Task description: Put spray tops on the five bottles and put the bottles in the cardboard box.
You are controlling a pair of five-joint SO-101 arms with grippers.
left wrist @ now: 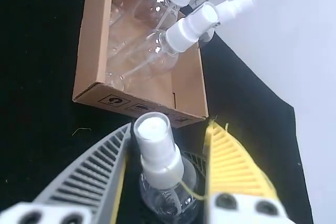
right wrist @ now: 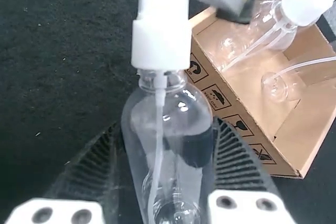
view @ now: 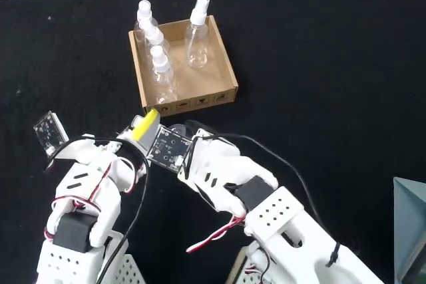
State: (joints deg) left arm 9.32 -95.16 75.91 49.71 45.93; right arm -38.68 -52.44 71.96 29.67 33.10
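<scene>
We judge this the last bottle (right wrist: 173, 156): the right gripper (right wrist: 165, 127) clamps its jaws on it just beside the near wall of the cardboard box (view: 200, 102), and the left gripper (left wrist: 169, 126) has its jaws open around the spray top (left wrist: 155, 145), which next needs a firm grip and seating.

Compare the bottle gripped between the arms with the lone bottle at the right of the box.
The held bottle sits outside the cardboard box, the lone bottle inside it. The right pincer clamps the held bottle, the left pincer straddling its spray top; the lone bottle is untouched. Both are clear with white tops.
</scene>
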